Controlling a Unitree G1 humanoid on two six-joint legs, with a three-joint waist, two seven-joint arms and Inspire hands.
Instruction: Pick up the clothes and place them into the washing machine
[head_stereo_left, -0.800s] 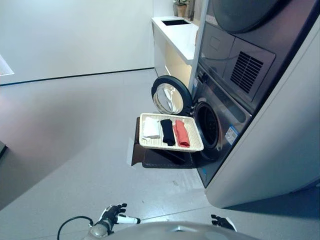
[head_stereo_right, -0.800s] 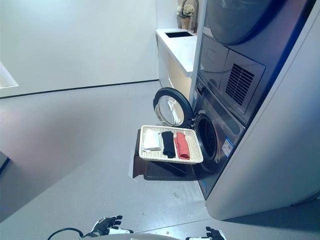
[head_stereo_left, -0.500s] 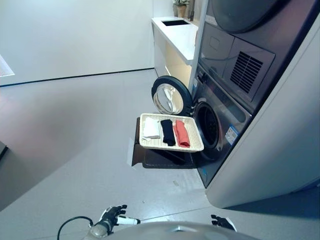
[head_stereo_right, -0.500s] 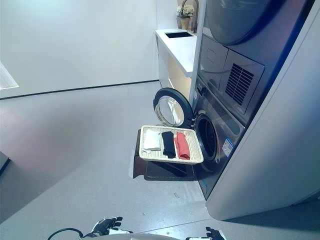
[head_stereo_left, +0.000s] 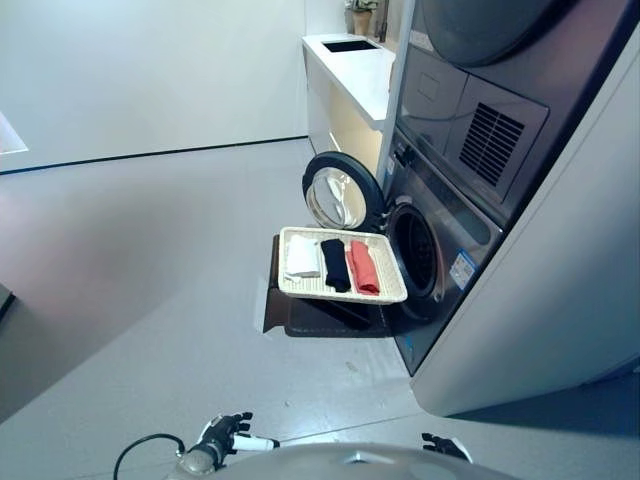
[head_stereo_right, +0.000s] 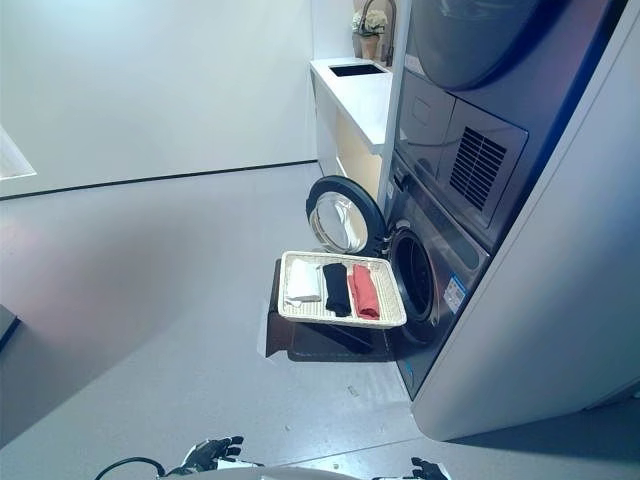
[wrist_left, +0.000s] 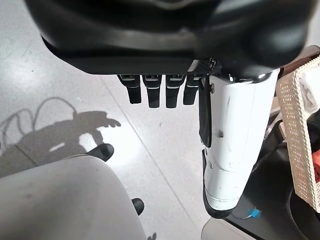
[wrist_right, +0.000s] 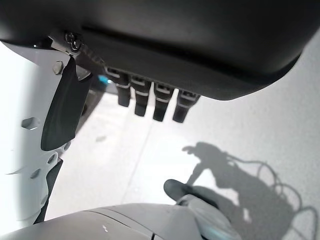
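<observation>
A shallow wicker basket (head_stereo_left: 293, 284) rests on a low dark brown box (head_stereo_left: 310, 316) in front of the washing machine (head_stereo_left: 445, 240). In it lie folded clothes side by side: white (head_stereo_left: 302, 256), black (head_stereo_left: 335, 264) and red (head_stereo_left: 363, 266). The machine's round door (head_stereo_left: 340, 192) stands open beside the dark drum opening (head_stereo_left: 415, 250). My left hand (head_stereo_left: 225, 432) hangs low, far from the basket, fingers (wrist_left: 152, 92) straight, empty. My right hand (head_stereo_left: 440, 443) also hangs low, its fingers (wrist_right: 150, 102) straight, empty. The basket's edge shows in the left wrist view (wrist_left: 295, 135).
A second appliance (head_stereo_left: 480, 110) is stacked above the washing machine. A white counter (head_stereo_left: 350, 65) with a sink runs behind it, with a potted plant (head_stereo_right: 368, 25) at its far end. Grey floor (head_stereo_left: 150, 250) stretches to the left of the basket.
Both hands have stayed near the bottom edge. The basket, clothes and door have not moved.
</observation>
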